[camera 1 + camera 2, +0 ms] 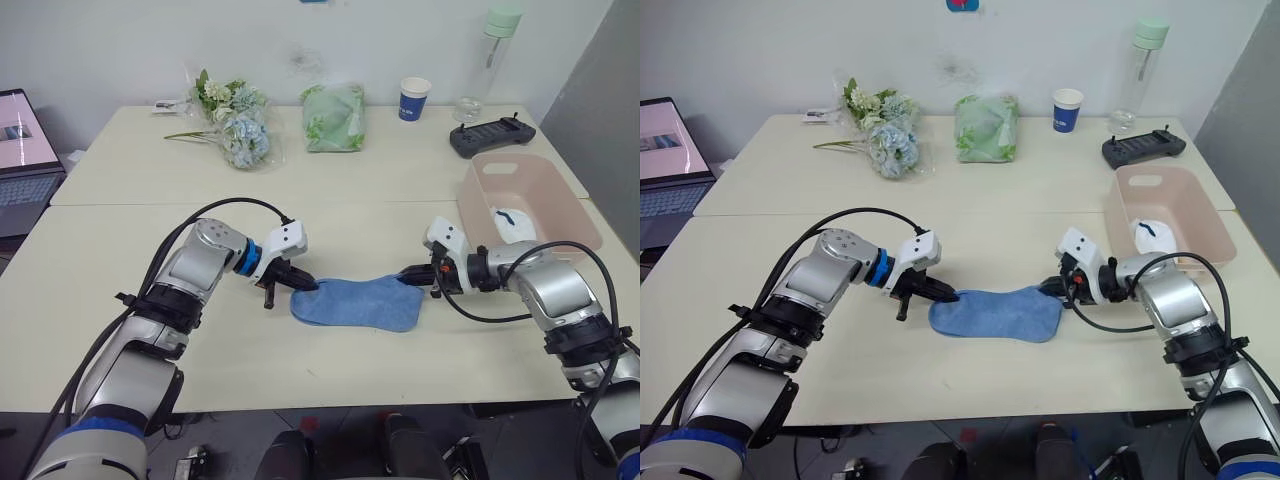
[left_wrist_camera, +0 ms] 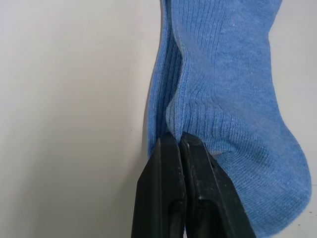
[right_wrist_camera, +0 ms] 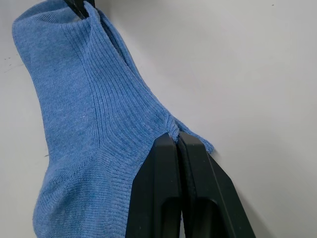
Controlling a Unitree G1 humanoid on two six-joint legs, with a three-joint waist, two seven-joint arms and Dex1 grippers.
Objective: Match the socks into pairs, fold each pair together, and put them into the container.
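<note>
Blue socks (image 1: 356, 303), ribbed, lie flat and stacked near the table's (image 1: 130, 230) front edge; left gripper (image 1: 308, 285) pinches their left end, right gripper (image 1: 408, 274) pinches the right end, and a white sock (image 1: 512, 222) sits in the pink container (image 1: 520, 165) at far right

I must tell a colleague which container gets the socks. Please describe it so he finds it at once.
Look at the table's right side, near the right gripper. The container is the pale pink rectangular basin there, with something white inside. Unlike the paper cup behind it, it is wide and shallow.
</note>
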